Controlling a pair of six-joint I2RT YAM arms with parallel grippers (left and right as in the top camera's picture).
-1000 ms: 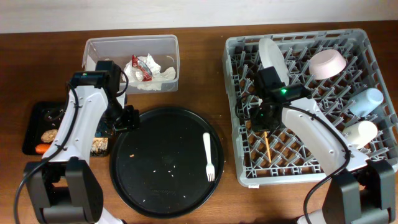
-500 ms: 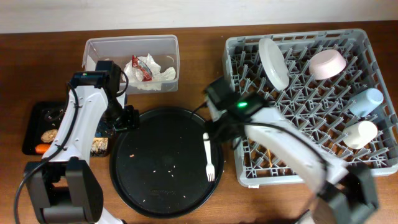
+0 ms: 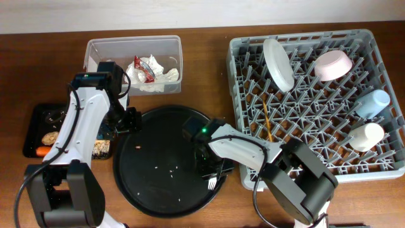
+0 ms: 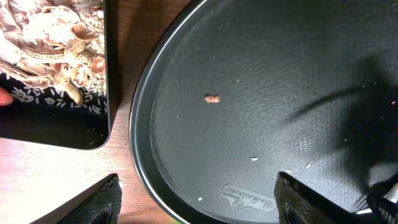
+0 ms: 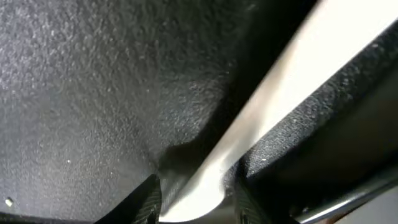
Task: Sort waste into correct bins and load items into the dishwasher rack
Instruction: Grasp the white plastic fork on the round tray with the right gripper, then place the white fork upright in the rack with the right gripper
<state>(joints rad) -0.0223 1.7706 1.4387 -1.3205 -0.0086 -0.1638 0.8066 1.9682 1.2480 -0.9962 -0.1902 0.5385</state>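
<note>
The white fork (image 3: 211, 183) lies on the large round black tray (image 3: 145, 183). Only its tines show past my right gripper (image 3: 206, 163). In the right wrist view the fingers (image 5: 196, 202) are closing on the fork's handle (image 5: 273, 93) from both sides. My left gripper (image 3: 130, 120) is open and empty over the round tray's left rim (image 4: 140, 168). The dishwasher rack (image 3: 235, 114) holds the plate (image 3: 278, 63), bowl (image 3: 333, 64), blue cup (image 3: 373, 101), white cup (image 3: 367, 134) and chopsticks (image 3: 269, 123).
The clear tub (image 3: 95, 47) holds the napkin (image 3: 161, 79) and wrapper (image 3: 144, 68). The shallow black tray (image 3: 33, 123) holds the carrot (image 3: 43, 151), brown lumps (image 3: 49, 136) and grain scraps (image 4: 56, 50). Small crumbs (image 4: 212, 98) lie on the round tray.
My right arm swung left from the rack, leaving the chopsticks there, and came down onto the fork on the round tray. The left arm has not moved.
</note>
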